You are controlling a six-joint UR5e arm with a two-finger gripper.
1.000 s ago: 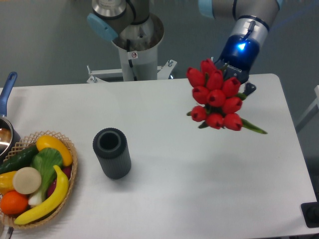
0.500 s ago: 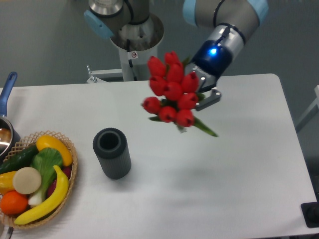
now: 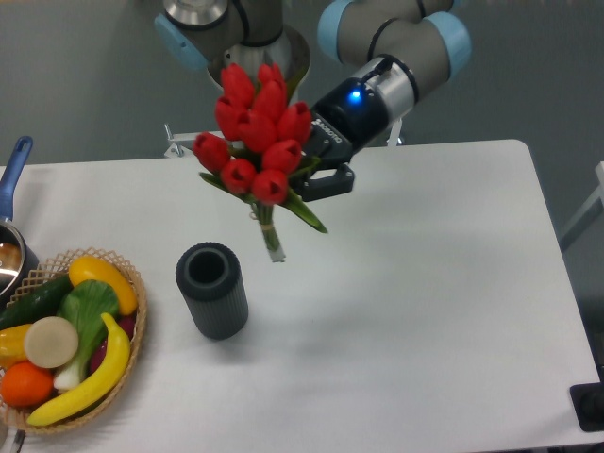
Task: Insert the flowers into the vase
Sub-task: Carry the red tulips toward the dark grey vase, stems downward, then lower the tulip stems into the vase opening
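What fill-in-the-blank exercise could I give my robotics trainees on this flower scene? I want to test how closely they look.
1. The gripper holds the flowers, whose buds are ____ in colour.
2. The vase stands upright with its mouth ____.
3. Left of the vase, the basket holds a long yellow ____.

Missing words: red; empty; banana

small sticker on robot base [image 3: 253, 104], text unreadable

Grey arm [image 3: 396, 38], pale-blue joint caps, glowing blue wrist ring, black gripper [image 3: 326, 179]
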